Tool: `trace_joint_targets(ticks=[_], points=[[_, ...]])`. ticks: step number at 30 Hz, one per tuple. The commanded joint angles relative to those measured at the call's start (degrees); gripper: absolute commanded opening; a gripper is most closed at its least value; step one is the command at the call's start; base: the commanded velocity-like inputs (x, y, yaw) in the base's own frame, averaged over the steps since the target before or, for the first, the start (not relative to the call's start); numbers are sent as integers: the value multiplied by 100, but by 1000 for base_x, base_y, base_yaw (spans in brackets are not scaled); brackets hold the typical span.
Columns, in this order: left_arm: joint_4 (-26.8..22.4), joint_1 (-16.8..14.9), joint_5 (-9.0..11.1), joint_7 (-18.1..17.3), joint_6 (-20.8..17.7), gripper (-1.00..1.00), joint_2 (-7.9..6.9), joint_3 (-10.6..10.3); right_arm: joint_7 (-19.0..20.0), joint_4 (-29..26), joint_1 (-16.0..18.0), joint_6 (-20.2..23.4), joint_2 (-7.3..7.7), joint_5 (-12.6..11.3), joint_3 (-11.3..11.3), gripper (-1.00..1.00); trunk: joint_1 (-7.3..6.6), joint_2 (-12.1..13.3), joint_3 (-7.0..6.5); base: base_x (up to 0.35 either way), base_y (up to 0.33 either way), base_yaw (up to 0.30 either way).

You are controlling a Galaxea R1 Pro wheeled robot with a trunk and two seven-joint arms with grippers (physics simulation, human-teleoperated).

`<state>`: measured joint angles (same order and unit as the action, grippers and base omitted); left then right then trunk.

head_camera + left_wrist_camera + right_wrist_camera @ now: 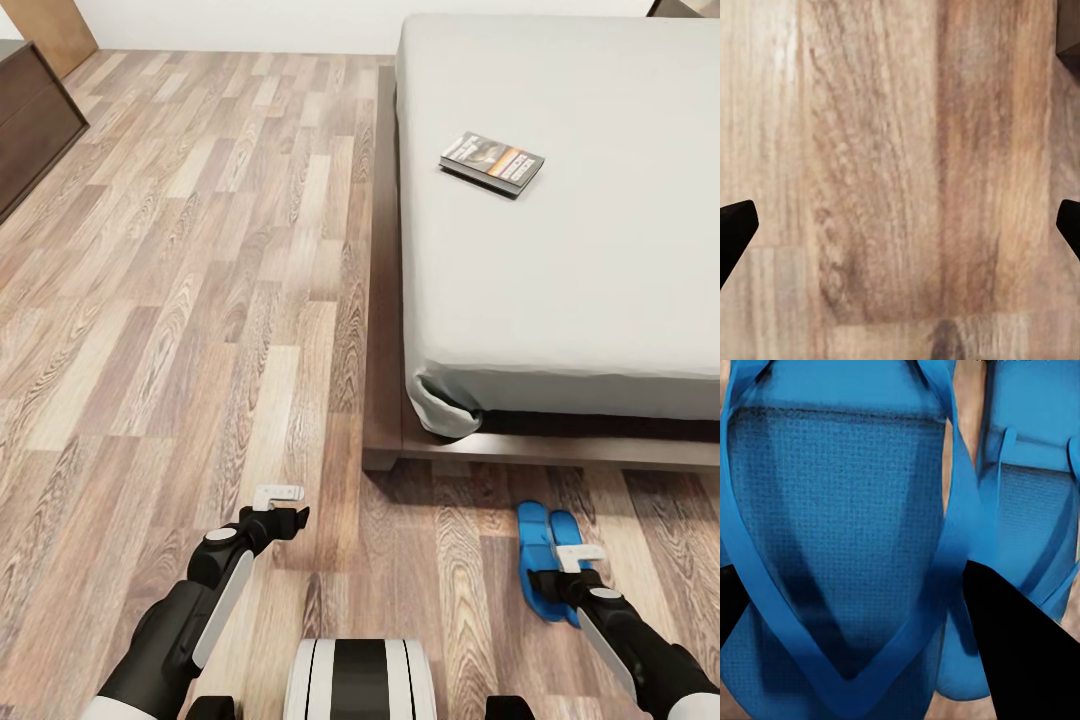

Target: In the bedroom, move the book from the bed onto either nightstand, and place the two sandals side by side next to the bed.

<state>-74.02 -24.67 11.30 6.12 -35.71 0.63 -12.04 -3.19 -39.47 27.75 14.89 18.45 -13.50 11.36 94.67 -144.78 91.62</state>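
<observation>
The book (492, 162), dark grey with an orange band, lies flat on the light-grey mattress of the bed (560, 290). The two blue sandals (540, 555) lie side by side on the floor just off the bed's dark wooden frame (400, 440). My right gripper (566, 588) is down on them. In the right wrist view its fingers (1020, 660) sit partly closed on the strap of one sandal (840, 510), with the other sandal (1035, 495) beside it. My left gripper (290, 520) hangs open over bare floor (900, 187). The nightstand is out of view.
Wood-plank floor (200, 300) stretches wide to the left of the bed. A long dark brown cabinet (30, 120) stands at the far left. A small dark brown corner (685, 6) peeks past the bed's far end, too little to identify.
</observation>
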Motion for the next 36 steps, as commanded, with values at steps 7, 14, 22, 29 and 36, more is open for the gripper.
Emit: trace_joint_targets(ticks=[7, 14, 22, 29, 36], points=[[-7, -1, 63, 56, -24, 100, 3, -9, 121, -16, 2, 85, 1, -26, 33, -100, -1, -1, 3, 0, 0, 0], [-7, -2, 59, 56, -24, 100, 6, -1, 72, -17, 4, 111, 1, -21, 33, -100, -1, -1, 3, 0, 0, 0], [-7, -3, 65, 56, -24, 100, 4, -6, 12, 65, 167, 119, -4, -2, 37, -100, -1, -1, 3, 0, 0, 0], [-7, -2, 58, 56, -24, 100, -2, -3, -169, 464, 449, 84, -428, 20, 67, -100, -1, -1, 3, 0, 0, 0], [-7, -3, 57, 56, -25, 100, -1, -2, -181, 603, 523, 74, -526, 23, 68, -100, -1, -1, 3, 0, 0, 0]])
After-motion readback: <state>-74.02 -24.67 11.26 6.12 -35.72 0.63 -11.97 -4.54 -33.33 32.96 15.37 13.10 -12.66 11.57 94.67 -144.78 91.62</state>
